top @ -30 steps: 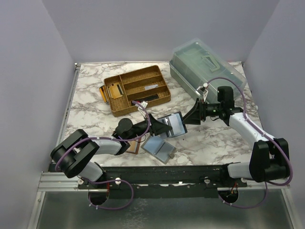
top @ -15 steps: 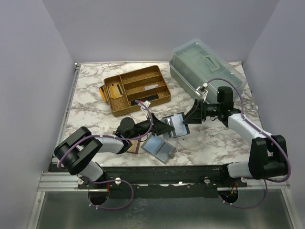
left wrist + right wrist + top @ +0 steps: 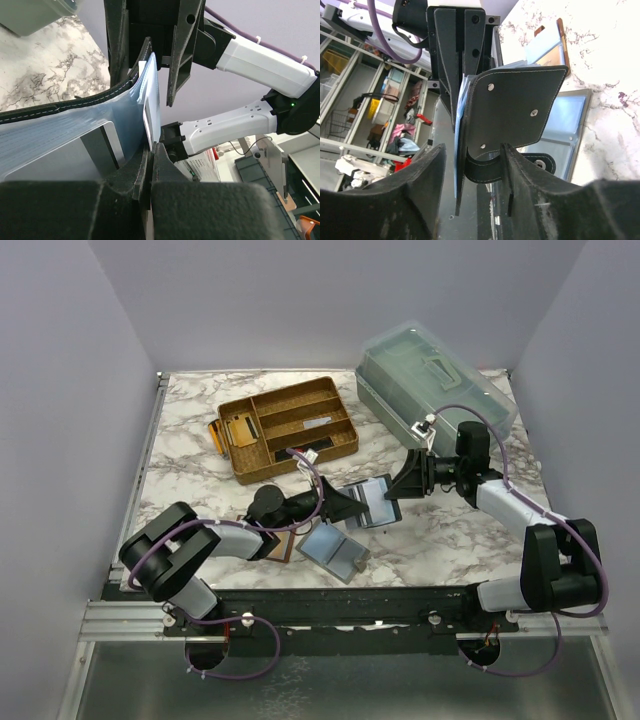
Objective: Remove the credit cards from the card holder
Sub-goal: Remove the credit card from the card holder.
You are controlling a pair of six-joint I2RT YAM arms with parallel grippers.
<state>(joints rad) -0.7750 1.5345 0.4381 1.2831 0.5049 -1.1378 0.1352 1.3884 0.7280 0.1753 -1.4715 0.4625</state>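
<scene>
Clenched tight, my left claw [image 3: 347, 508] pinches the black card holder [image 3: 368, 502] by its left side. It holds it up in the middle of the scene, seemingly clear of the marble table [image 3: 200, 480], with the open side turned right toward my other arm. I hold it this way because the pockets must face the claw that draws from them, and a wallet lying flat would offer no edge to pinch. The pale grey-blue credit cards [image 3: 149, 95] sit in the blue-grey pockets, their edges showing just beyond the black cover. My right claw [image 3: 472, 150] has its jaws apart, one finger on either side of the holder's free flap and its strap tab [image 3: 485, 172], and as far as I can see it grasps nothing yet. I judge that straddling the whole flap risks pinching leather and cards together, so the bite should land on the card edges alone. Nearer to me, a grey holder [image 3: 335, 550] lies open on the table beside a brown holder [image 3: 281, 548]. The gold tray [image 3: 290, 425] sits far left, well apart.
</scene>
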